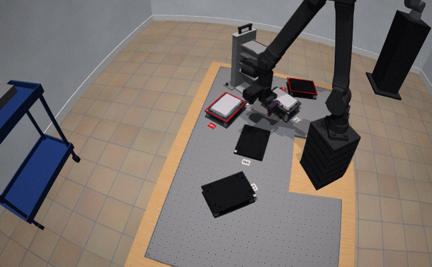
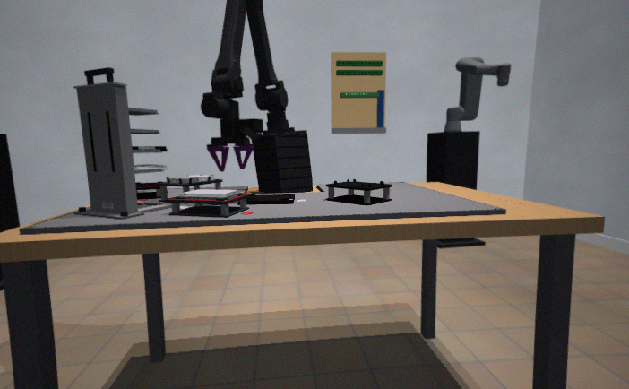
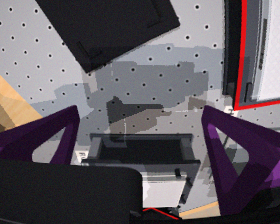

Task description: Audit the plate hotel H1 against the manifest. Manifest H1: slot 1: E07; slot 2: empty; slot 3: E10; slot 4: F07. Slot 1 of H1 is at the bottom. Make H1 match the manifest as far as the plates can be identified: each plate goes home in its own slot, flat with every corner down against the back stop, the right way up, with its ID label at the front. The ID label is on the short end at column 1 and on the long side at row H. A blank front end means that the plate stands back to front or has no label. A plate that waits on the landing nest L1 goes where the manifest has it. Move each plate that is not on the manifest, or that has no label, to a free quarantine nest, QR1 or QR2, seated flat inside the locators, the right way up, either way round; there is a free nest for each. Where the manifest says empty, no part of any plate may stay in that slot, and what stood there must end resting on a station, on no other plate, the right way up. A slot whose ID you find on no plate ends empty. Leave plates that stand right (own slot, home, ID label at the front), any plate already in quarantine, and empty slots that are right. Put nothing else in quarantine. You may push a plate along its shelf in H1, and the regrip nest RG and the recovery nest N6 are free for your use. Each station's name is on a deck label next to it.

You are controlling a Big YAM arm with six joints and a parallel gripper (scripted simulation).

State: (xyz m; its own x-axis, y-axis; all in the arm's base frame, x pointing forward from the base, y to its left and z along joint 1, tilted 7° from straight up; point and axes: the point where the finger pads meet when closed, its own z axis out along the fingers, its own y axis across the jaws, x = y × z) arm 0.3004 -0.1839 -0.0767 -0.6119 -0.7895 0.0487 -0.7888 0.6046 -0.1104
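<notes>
The plate hotel H1 (image 1: 244,58) stands at the back left of the deck; it also shows in the side view (image 2: 107,144). There a dark plate (image 2: 149,149) lies on one shelf and a lighter plate (image 2: 149,168) on the shelf below; no labels are readable. A white plate (image 1: 285,101) rests on a raised nest beside the hotel. My gripper (image 1: 271,107) is open and empty, hanging above the deck just left of that nest. In the wrist view the purple fingers stand wide apart over the nest's near end (image 3: 144,156).
A red-framed quarantine nest holds a white plate (image 1: 225,106). A second red-framed nest (image 1: 301,87) is bare. A flat black nest (image 1: 252,141) and a raised black nest (image 1: 228,194) lie nearer. The arm's base block (image 1: 330,152) stands at right.
</notes>
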